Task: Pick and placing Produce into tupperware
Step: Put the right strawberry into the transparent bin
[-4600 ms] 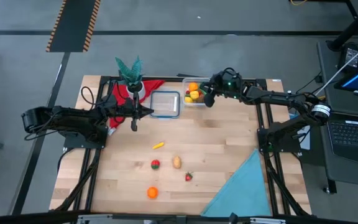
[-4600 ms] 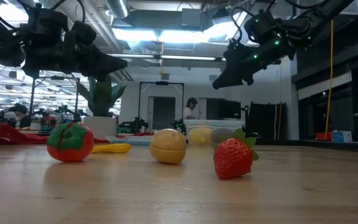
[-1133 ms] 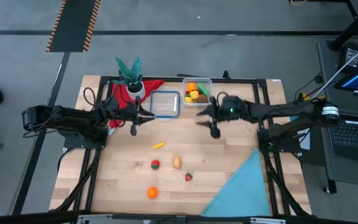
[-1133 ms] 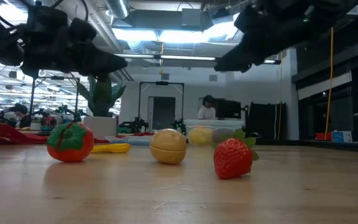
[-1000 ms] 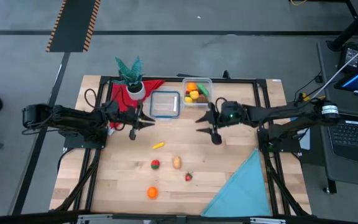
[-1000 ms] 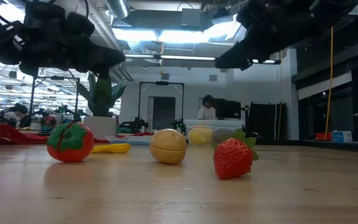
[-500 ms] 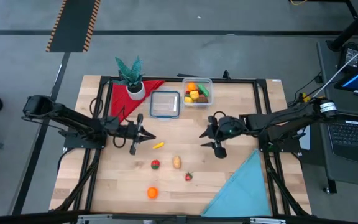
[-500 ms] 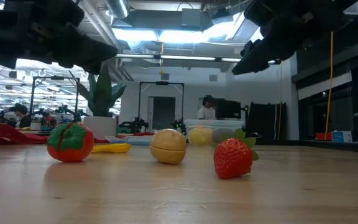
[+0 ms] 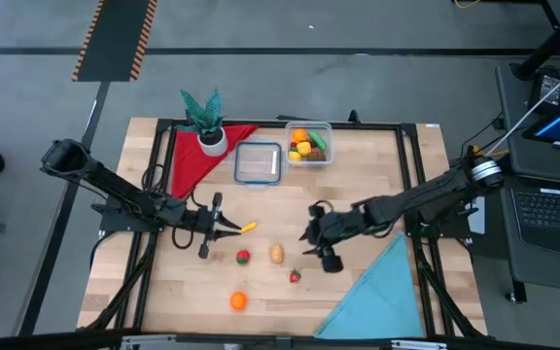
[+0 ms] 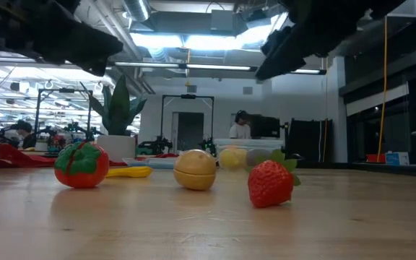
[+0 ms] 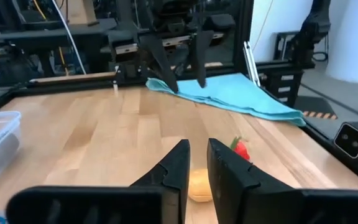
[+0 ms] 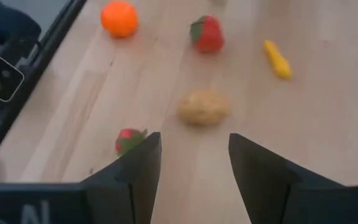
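While my left end effector [image 9: 229,229] hovers over the counter [image 9: 358,194], its fingers are drawn narrow with only a slim gap between them, and they hold nothing. I place everything by the brown potato [image 9: 276,255], which lies out on the bare wood. My left end effector sits near the potato, on my left side of it and a little toward the back edge. The yellow piece [image 9: 248,227] lies at its fingertips (whether they touch I cannot tell).

My right end effector [image 9: 309,235] is near the potato on the other side, fingers partly open and empty, raised above the wood.

The red tomato [image 9: 243,257] rests just beside the potato on my left side. The strawberry [image 9: 295,276] is near the potato, toward the front edge and my right. The orange [image 9: 237,301] lies farther from the potato, toward the front.

The tupperware [image 9: 331,146] stands well apart from the potato at the back edge, with orange, yellow and green produce inside. The blue-rimmed lid [image 9: 259,163] lies beside the tub, on the side nearer my left arm.
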Controlling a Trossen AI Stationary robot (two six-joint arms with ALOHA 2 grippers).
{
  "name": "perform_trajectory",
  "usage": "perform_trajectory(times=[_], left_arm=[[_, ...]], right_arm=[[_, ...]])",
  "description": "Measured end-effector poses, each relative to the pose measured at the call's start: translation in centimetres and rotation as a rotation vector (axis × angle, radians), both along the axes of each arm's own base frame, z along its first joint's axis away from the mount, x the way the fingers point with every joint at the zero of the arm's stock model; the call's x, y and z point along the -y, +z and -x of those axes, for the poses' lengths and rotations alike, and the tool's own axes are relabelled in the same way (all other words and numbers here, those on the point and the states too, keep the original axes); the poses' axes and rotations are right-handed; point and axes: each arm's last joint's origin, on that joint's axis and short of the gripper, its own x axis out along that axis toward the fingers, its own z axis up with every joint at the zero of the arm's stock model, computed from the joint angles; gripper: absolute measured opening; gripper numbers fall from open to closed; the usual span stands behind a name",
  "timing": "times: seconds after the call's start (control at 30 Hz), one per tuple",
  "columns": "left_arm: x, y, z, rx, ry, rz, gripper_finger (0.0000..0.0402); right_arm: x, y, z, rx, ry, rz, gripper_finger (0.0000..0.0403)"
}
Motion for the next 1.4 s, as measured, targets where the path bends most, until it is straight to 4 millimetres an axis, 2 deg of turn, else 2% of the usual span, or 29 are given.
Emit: perform_trajectory(times=[0.23, 0.43, 0.7, 0.93, 1.4], left_arm=[[1.6, 0.1, 0.5, -0.008, -0.019, -0.005, 0.0061], [2.7, 0.0, 1.1, -0.022, -0.031, 0.001, 0.0053], [3.7, 0.0, 1.7, -0.021, -0.051, 0.004, 0.0037], [3.8, -0.2, 1.8, -0.035, -0.052, 0.014, 0.0033], [3.6, -0.3, 1.8, -0.042, 0.011, 0.0, 0.0058]], right_arm=[[-3.5, -0.2, -3.5, -0.187, 0.023, 0.028, 0.0191], [-6.9, 0.6, -6.5, -0.227, 0.078, 0.053, 0.0191], [-10.0, 0.9, -9.1, -0.288, 0.122, 0.084, 0.0191], [-10.3, 0.5, -9.7, -0.293, 0.126, 0.08, 0.0191], [-10.0, 0.5, -9.9, -0.305, 0.068, 0.038, 0.0191]])
